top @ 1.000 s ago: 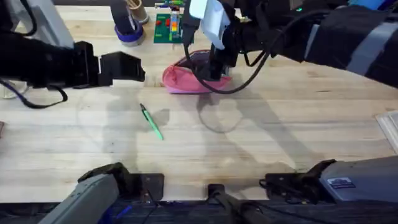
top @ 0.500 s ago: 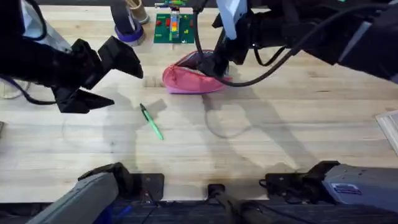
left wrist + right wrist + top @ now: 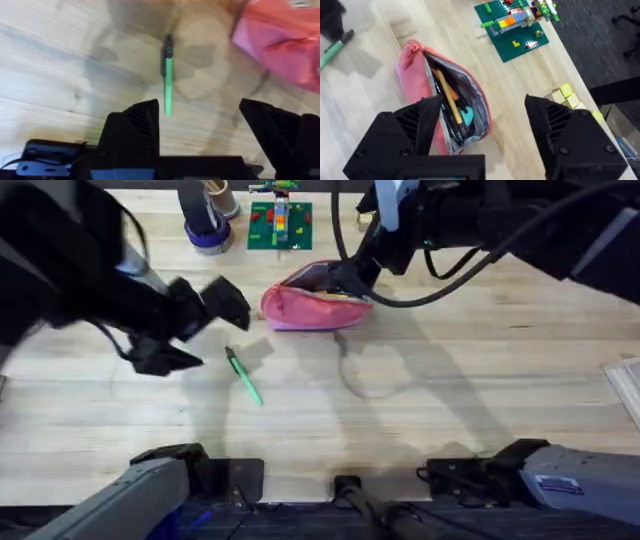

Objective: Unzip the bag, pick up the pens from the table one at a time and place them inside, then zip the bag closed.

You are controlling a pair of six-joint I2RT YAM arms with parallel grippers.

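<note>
The pink bag (image 3: 312, 307) lies on the table (image 3: 450, 390) at the back middle, its zipper open. A yellow-orange pen (image 3: 448, 98) rests inside the bag (image 3: 415, 80). The green pen (image 3: 243, 375) lies on the wood to the bag's front left, also seen as the green pen (image 3: 168, 87) in the left wrist view. My left gripper (image 3: 203, 330) hangs open just left of that pen, holding nothing; in its wrist view the left gripper (image 3: 199, 107) is close to the pen's near end. My right gripper (image 3: 352, 282) is open over the bag's right end, and the right gripper (image 3: 482, 115) holds nothing.
A green building-block plate (image 3: 278, 225) with small bricks and a tan cup (image 3: 208, 232) of tan sticks stand behind the bag. Yellow blocks (image 3: 565, 95) lie near the table's far edge. A pale container (image 3: 626, 385) sits at the right edge.
My left arm has swung right and toward the front, closing in on the green pen. My right gripper has drawn back a little from the bag's opening toward its right end.
</note>
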